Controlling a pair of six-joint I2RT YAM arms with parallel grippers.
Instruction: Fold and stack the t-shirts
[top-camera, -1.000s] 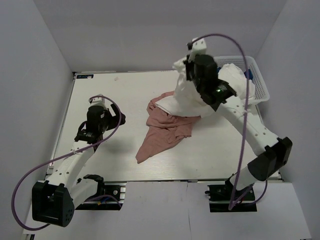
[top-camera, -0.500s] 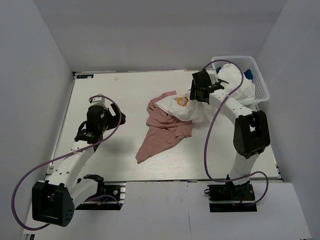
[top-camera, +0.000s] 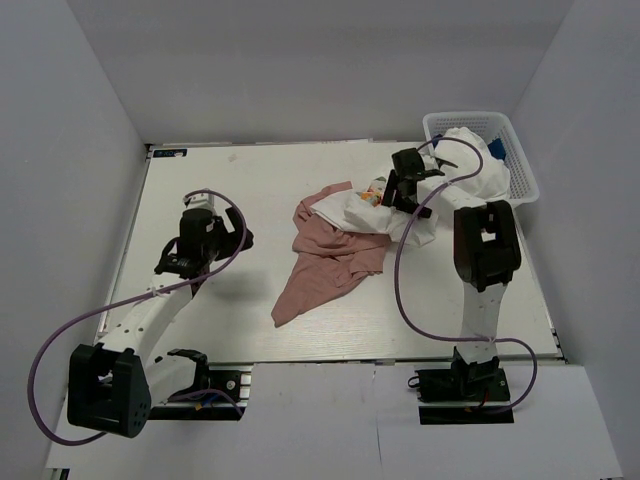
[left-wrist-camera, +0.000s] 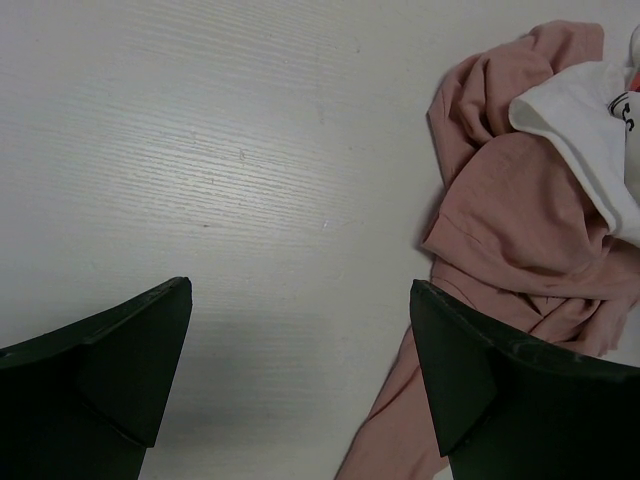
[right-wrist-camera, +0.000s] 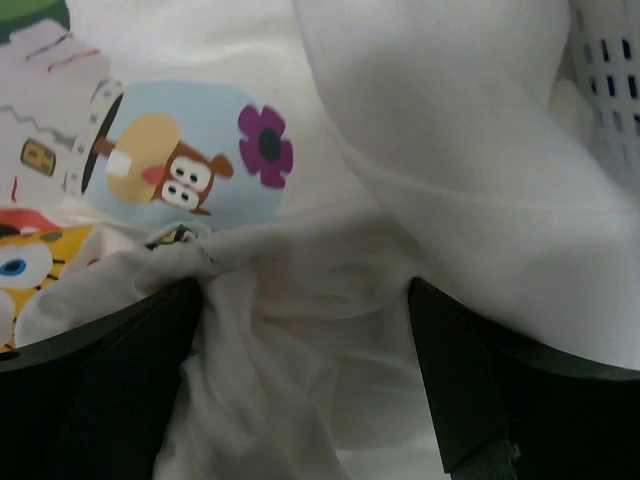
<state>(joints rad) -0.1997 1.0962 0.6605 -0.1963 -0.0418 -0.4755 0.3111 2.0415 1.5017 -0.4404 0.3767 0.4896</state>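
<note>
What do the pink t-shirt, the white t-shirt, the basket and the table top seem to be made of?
Pink t-shirt: soft matte knit cloth, probably cotton; it crumples in loose folds.
White t-shirt: thin matte cloth with a printed cartoon; fibre unclear.
Basket: likely white plastic, with moulded slots.
Table: whitish, faint wood grain, perhaps laminate.

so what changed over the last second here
The right arm came down from holding the white cloth t-shirt with the cartoon print lifted and laid it on the white table, overlapping the dusty pink cloth t-shirt. Its jaws then opened, letting go. The left arm, jaws open, barely moved, and the pink shirt stayed put.
</note>
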